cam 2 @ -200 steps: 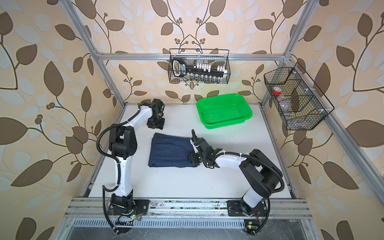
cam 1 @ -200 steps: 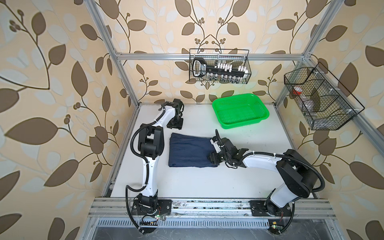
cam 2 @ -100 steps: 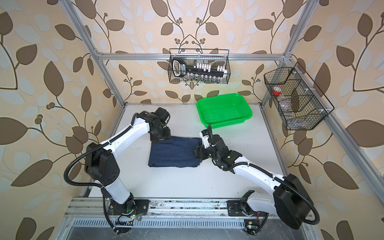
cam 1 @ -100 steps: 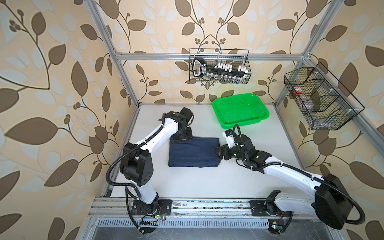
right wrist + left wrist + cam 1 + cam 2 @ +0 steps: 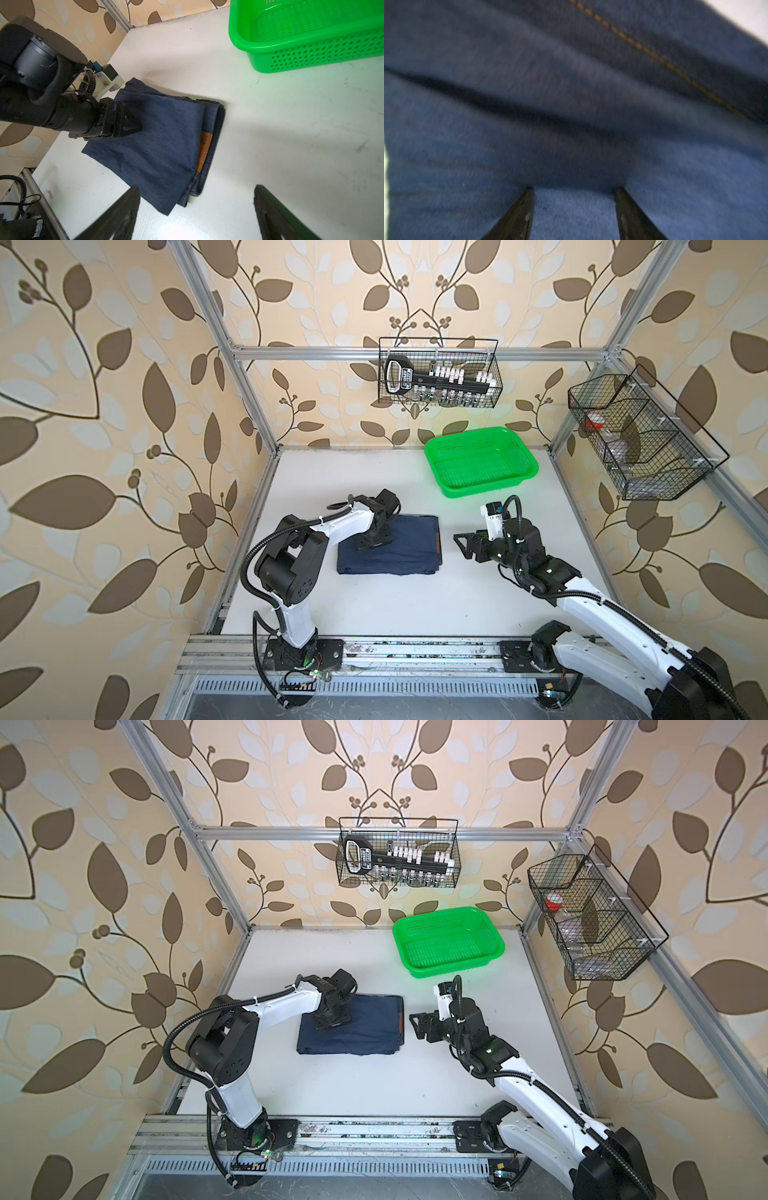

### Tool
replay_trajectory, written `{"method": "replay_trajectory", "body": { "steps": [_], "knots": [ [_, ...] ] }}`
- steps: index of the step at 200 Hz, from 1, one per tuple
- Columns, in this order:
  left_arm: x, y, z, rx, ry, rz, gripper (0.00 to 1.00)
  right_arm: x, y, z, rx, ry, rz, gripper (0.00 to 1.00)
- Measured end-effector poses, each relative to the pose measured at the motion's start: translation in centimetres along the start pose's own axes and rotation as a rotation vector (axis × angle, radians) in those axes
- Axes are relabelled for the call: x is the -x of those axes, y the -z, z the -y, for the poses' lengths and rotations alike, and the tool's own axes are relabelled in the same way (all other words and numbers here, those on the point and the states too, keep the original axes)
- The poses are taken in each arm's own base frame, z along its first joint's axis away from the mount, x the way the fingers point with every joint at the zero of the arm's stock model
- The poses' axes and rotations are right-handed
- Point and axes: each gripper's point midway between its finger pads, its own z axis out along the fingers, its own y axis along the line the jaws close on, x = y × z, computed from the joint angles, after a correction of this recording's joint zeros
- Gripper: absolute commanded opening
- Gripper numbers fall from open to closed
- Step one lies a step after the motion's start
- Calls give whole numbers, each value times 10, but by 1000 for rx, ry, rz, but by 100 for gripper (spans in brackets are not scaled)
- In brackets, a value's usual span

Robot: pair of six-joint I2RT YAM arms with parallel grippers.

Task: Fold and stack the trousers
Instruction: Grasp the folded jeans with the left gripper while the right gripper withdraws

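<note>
The left gripper [image 5: 374,542] stands tips-down on the left half of the folded trousers [image 5: 411,547], its fingers [image 5: 527,207] parted and clasping nothing. The right gripper [image 5: 463,546] hangs wide open and empty, just right of the waistband edge, clear of the denim. The bundle lies flat, mid-table [image 5: 374,605].

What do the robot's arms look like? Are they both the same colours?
Yes. The left arm and right arm are both smooth white tubes with chunky black round joints. Ribbed black cables loop beside them. Each ends in pointed black fingers, and a small green light glows on the right arm.
</note>
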Motion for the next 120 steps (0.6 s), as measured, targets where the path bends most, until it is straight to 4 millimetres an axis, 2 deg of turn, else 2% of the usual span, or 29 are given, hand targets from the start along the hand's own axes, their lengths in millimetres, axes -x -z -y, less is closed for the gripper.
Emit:
{"method": "replay_trajectory", "body": {
  "steps": [14, 50, 85, 120],
  "knots": [
    [5, -9, 2, 9, -15, 18, 64, -1, 2, 4, -10, -2, 0, 88],
    [30, -15, 17, -5, -62, 69, 63, 0, 7, 12, -33, -14, 3, 88],
    [78, -24, 28, -22, -72, 118, 64, 0, 9, 16, -45, -22, 2, 88],
    [129, -33, 24, -24, -54, 159, 64, 1, 9, 19, -52, -27, 4, 88]
  ]
}}
